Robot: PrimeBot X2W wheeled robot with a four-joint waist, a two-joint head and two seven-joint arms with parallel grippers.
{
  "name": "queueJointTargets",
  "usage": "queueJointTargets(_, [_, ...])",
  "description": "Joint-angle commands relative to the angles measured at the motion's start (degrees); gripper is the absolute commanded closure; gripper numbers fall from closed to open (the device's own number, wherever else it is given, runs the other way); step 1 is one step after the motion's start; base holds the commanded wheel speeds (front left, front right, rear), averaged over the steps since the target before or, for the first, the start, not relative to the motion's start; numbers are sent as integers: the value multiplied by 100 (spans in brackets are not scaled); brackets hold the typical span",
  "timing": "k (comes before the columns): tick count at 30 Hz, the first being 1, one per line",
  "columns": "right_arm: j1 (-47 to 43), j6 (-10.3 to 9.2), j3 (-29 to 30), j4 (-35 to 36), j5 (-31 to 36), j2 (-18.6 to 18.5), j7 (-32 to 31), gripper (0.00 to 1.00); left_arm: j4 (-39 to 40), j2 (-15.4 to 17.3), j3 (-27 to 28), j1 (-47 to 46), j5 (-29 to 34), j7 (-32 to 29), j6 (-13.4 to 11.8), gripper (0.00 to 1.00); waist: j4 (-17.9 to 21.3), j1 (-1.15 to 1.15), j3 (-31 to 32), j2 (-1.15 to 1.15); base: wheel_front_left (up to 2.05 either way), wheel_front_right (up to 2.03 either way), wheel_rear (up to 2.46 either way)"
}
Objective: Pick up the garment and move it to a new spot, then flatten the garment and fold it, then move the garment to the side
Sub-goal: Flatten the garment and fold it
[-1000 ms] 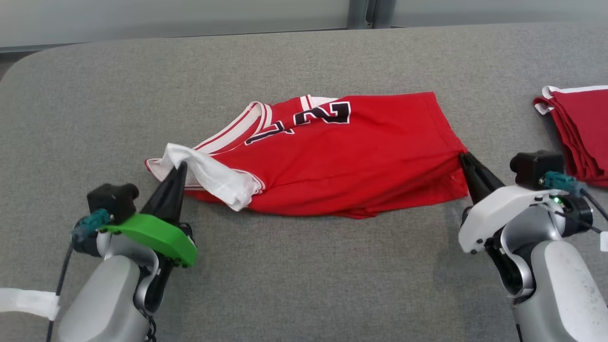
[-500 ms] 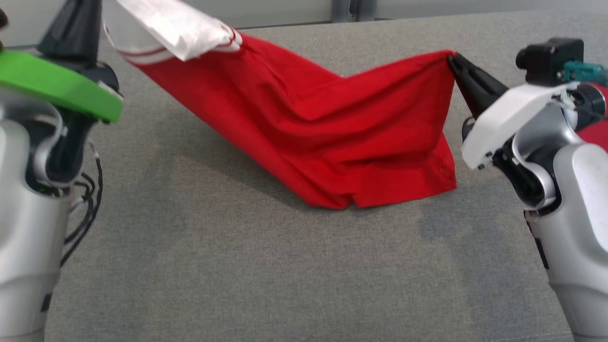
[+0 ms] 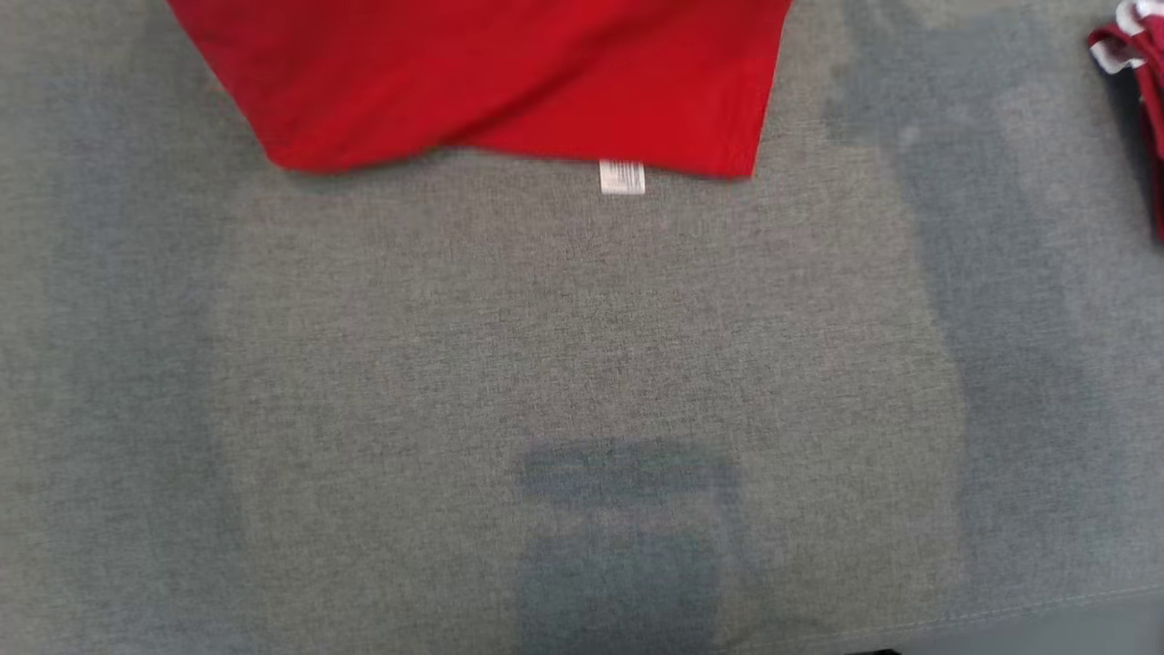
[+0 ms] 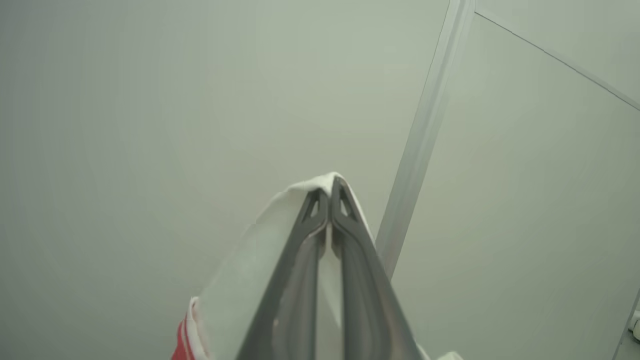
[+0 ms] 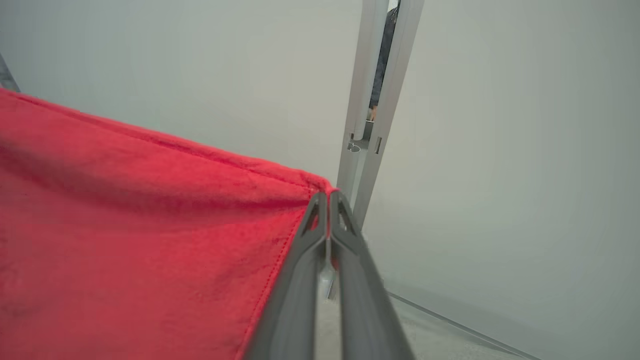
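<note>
Gripping the garment [image 3: 509, 82] by white trim in our left gripper [image 4: 330, 186] and red corner in our right gripper [image 5: 328, 197], we hang it over the table [image 3: 582, 364]. Open table surface spreads beneath its hem.

The red garment [image 3: 509, 82] hangs spread out, white tag [image 3: 622, 177] at its hem.

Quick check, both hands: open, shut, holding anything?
Left hand: shut, holding the white edge of the garment.
Right hand: shut, holding a red corner of the garment.
</note>
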State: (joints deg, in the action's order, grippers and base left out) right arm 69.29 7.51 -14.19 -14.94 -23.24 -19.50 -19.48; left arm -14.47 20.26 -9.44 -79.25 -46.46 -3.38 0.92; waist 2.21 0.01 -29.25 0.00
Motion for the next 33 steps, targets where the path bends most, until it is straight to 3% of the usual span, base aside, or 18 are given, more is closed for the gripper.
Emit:
queueJointTargets(1, [271,-5,60,-87,131,-17,110,100,-72,-75,41,-231,-42,86,-7,100,132,-1,-1059,0,0,0,0])
queueJointTargets(11, [2297,-5,1044,-1294,1045,504,1546,100,-1102,-217,-8,-1740,512,1052,34,100,186,-1,-1280,0,0,0,0])
queueJointTargets(20, [3008,-5,1807,-1827,2012,898,2997,100,-1106,-510,104,-2426,765,1810,207,100,293,-1,-1179,0,0,0,0])
queueJointTargets(26, [2913,-5,1667,-2022,2313,866,3276,100,-676,-767,245,-2048,844,1853,284,100,240,-1,-1384,0,0,0,0])
queueJointTargets(33, [2265,-6,876,-2251,2032,668,3209,100,-536,-631,81,-828,876,1825,371,100,140,-1,-1408,0,0,0,0])
